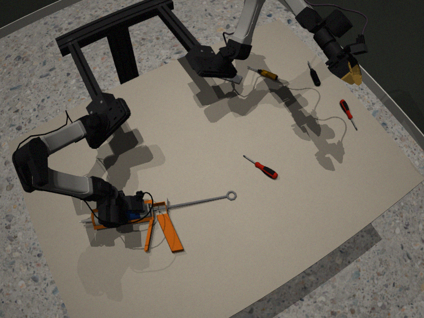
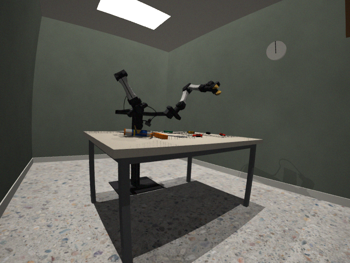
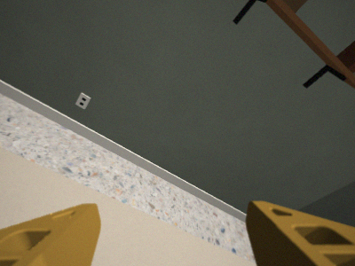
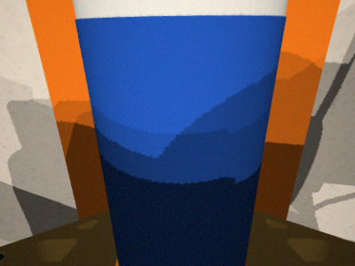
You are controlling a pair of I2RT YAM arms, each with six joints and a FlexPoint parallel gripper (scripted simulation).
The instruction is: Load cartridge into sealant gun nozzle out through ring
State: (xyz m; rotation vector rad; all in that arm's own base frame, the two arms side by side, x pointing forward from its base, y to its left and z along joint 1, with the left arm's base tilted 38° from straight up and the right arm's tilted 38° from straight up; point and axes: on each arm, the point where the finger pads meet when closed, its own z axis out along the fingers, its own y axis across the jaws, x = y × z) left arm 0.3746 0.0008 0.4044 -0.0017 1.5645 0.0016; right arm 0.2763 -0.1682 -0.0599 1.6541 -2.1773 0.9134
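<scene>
Table and sealant gun, cartridge gripped within the frame.
On the table [image 1: 291, 222] [image 2: 183, 143], the gun [image 1: 171, 232] [image 2: 160, 136] [image 4: 306, 89] has its rod [image 1: 202, 201] drawn back; the cartridge [image 1: 132, 214] [image 2: 143, 133] [image 4: 177, 80] lies between its rails. Seating, the apparent step, calls for a level, straight push toward the gun's front without squeezing harder. The right gripper [image 1: 114, 212] [image 2: 137, 131] [image 4: 181, 222] is about half open, clamped across the cartridge's blue body; the left gripper [image 1: 352, 76] [image 2: 217, 89] [image 3: 173, 212], two-thirds open, holds nothing, well apart from the gun.
</scene>
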